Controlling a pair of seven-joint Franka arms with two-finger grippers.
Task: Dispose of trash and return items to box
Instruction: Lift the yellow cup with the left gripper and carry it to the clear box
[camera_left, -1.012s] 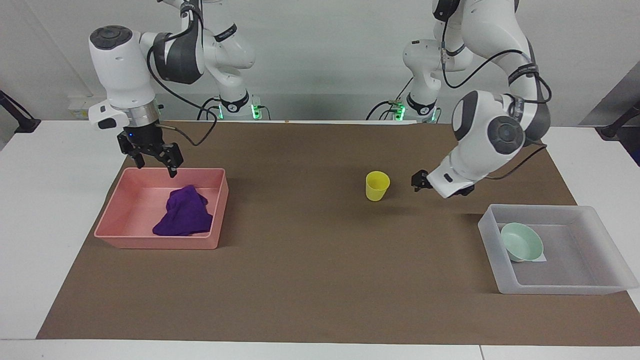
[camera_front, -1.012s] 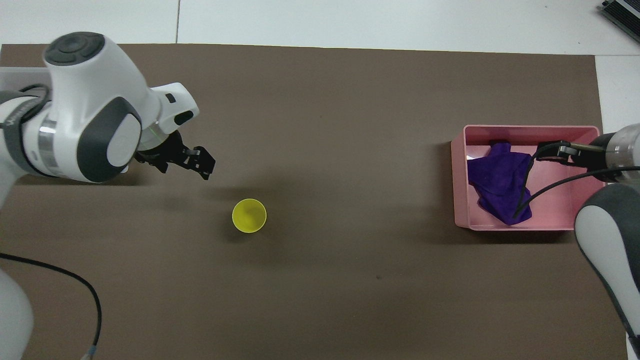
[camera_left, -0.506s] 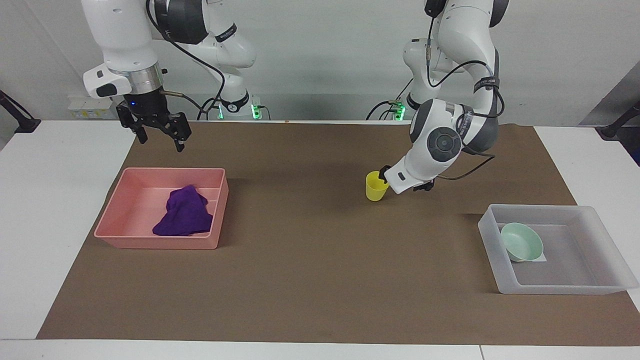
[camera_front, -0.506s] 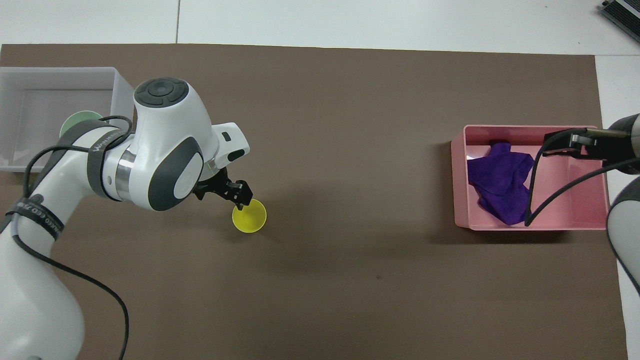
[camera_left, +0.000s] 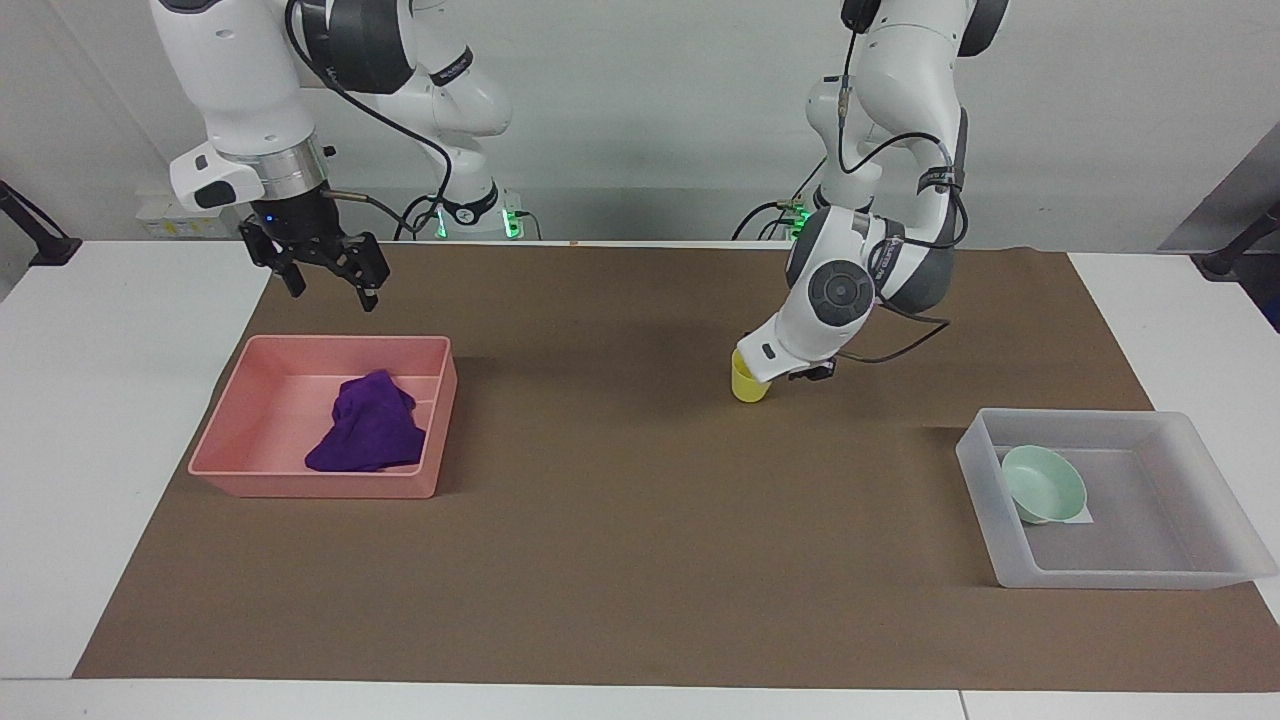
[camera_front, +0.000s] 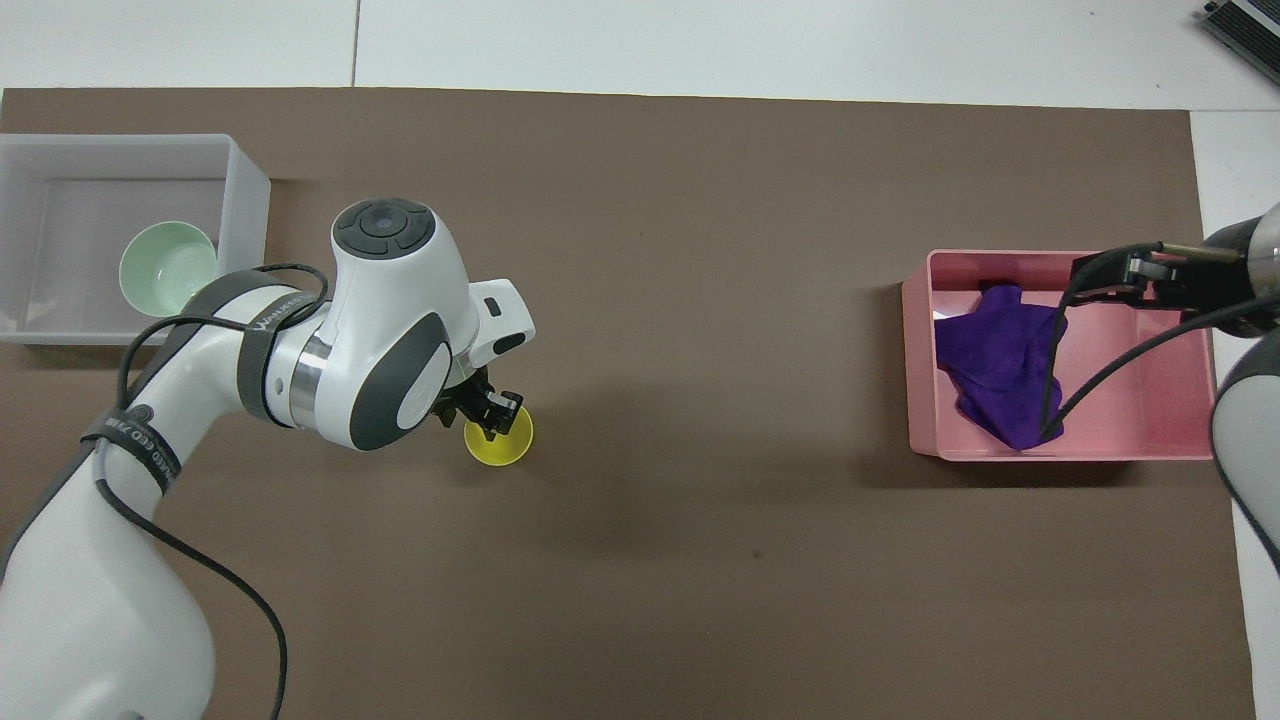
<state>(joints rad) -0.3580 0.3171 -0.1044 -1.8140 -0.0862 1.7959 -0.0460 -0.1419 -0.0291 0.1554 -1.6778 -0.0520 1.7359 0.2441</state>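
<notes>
The yellow cup (camera_left: 748, 388) stands upright on the brown mat mid-table; it also shows in the overhead view (camera_front: 503, 446). My left gripper (camera_front: 497, 412) is down at the cup's rim, on the side toward the left arm's end. The mint-green bowl (camera_left: 1045, 485) lies in the translucent box (camera_left: 1100, 578) at the left arm's end, partly over its white label (camera_left: 1086, 516). The purple cloth (camera_left: 365, 430) lies crumpled in the pink tray (camera_left: 310, 485). My right gripper (camera_left: 333, 295) is open and empty, in the air over the tray.
The brown mat (camera_left: 620, 560) covers most of the white table. The pink tray sits at the right arm's end, the box at the left arm's end. A black cable hangs from the right wrist over the tray (camera_front: 1060, 258).
My left gripper swung from beside the box to the yellow cup and lowered onto its rim. My right gripper rose higher over the pink tray and drew back. The cup, cloth and bowl stayed put.
</notes>
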